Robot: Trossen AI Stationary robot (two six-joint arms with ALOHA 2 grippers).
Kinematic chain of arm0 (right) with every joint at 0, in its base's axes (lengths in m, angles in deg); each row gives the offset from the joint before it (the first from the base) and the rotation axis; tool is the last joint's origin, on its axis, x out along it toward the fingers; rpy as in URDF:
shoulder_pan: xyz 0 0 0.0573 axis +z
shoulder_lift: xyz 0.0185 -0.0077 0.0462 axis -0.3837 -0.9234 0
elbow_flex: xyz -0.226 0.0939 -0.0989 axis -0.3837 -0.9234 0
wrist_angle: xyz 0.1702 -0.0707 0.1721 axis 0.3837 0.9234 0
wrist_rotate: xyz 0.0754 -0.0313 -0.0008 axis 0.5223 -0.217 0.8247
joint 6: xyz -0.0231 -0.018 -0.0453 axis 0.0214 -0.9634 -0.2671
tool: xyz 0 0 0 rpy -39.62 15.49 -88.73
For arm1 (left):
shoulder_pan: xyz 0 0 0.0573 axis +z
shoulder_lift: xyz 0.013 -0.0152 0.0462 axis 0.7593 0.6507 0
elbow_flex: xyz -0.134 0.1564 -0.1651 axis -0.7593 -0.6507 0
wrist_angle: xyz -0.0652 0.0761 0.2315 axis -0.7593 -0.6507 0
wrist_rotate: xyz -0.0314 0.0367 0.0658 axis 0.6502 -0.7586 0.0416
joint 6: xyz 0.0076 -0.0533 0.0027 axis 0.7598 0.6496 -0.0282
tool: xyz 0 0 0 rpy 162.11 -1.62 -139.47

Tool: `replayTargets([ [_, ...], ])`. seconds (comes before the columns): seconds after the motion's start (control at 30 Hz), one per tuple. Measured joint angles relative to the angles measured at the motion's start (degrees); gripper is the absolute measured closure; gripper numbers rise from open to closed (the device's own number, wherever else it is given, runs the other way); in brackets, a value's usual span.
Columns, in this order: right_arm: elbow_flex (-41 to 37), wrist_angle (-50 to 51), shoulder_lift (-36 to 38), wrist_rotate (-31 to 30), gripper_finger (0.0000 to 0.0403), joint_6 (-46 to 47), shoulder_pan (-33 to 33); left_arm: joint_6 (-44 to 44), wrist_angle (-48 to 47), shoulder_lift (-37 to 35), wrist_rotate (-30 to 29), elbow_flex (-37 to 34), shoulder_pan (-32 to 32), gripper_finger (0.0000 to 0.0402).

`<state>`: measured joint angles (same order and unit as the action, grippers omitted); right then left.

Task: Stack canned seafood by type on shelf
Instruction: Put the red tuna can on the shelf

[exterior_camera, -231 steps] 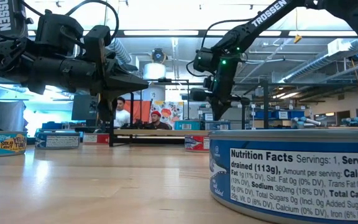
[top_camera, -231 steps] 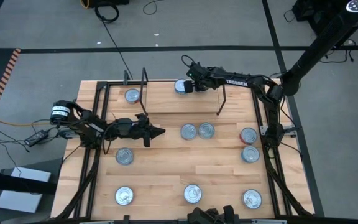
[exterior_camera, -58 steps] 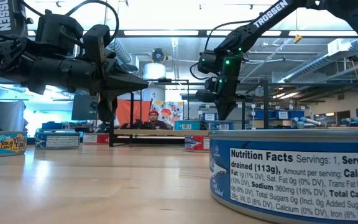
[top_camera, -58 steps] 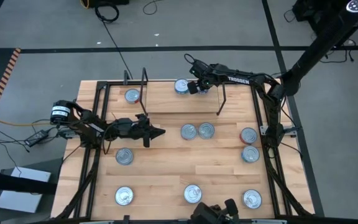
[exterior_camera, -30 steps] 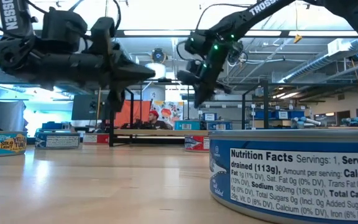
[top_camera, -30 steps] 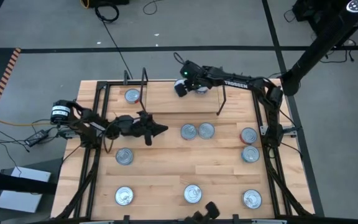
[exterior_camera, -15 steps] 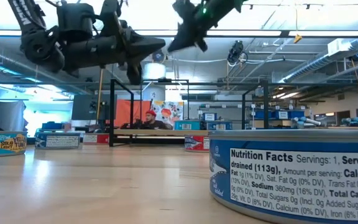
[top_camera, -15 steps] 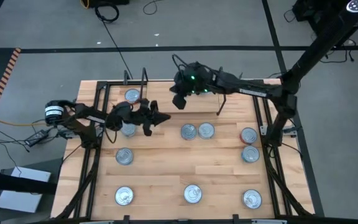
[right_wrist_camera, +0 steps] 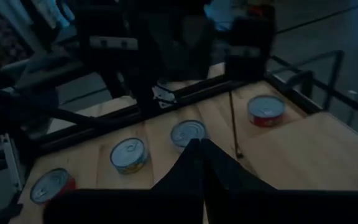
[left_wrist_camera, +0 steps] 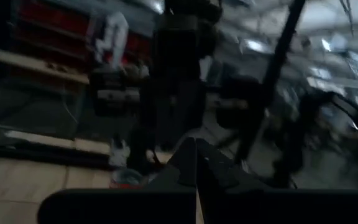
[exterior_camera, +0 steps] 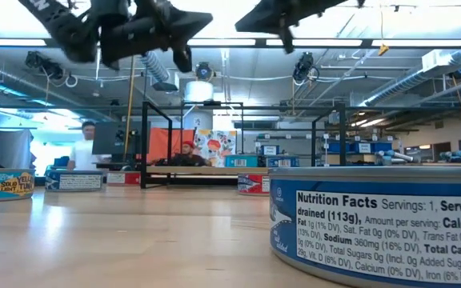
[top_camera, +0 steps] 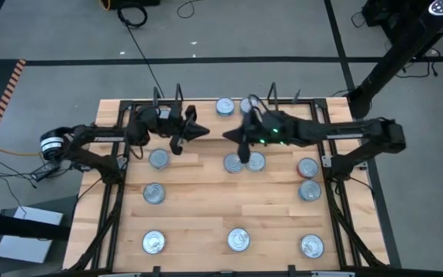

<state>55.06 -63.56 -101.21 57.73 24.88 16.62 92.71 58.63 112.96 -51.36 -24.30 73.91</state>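
Both grippers hang high over the table, shut and empty, tips facing each other. My left gripper [top_camera: 201,131] [exterior_camera: 208,16] [left_wrist_camera: 195,149] points toward the table's right. My right gripper [top_camera: 228,135] [exterior_camera: 241,26] [right_wrist_camera: 197,144] points toward the left. The shelf [top_camera: 206,117] is a light board between two black wire frames at the far edge. Two tins [top_camera: 224,106] [top_camera: 249,103] rest on it side by side. Several more silver-lidded tins lie flat on the table, among them a pair [top_camera: 233,163] [top_camera: 255,161] under my right arm and one [top_camera: 158,158] under my left.
Tins sit along the right side [top_camera: 308,167] [top_camera: 308,190], the near edge [top_camera: 154,242] [top_camera: 238,239] [top_camera: 311,245] and the left [top_camera: 154,193]. A blue tin [exterior_camera: 374,224] fills the low view's foreground. Black frame rails run along the table's left and right edges. People show in the room behind.
Both arms have risen well above the table. My right gripper has drawn away from the shelf toward the table's middle. My left gripper has swung up and toward the far edge, uncovering a tin that lay beneath it. The tins have stayed in place.
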Motion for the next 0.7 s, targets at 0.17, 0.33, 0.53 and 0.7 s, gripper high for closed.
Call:
replayTargets([
  [0.17,-5.18,0.68,7.81,-6.48,0.0403,1.25,2.81,-11.86,-26.44,-4.13,3.39,11.08,1.7,0.0401],
  [0.33,-8.58,1.14,12.83,-8.36,0.0403,1.85,2.89,-25.34,-57.05,-5.86,3.4,25.0,2.97,0.0401],
  [0.53,-9.79,4.11,15.32,-8.29,0.0402,1.16,1.23,-33.48,-91.19,-6.18,3.31,41.95,2.3,0.0401],
  [0.7,-9.79,4.53,14.92,-4.91,0.0402,-0.21,0.17,-34.02,-113.23,-6.2,0.89,50.72,-3.52,0.0401],
])
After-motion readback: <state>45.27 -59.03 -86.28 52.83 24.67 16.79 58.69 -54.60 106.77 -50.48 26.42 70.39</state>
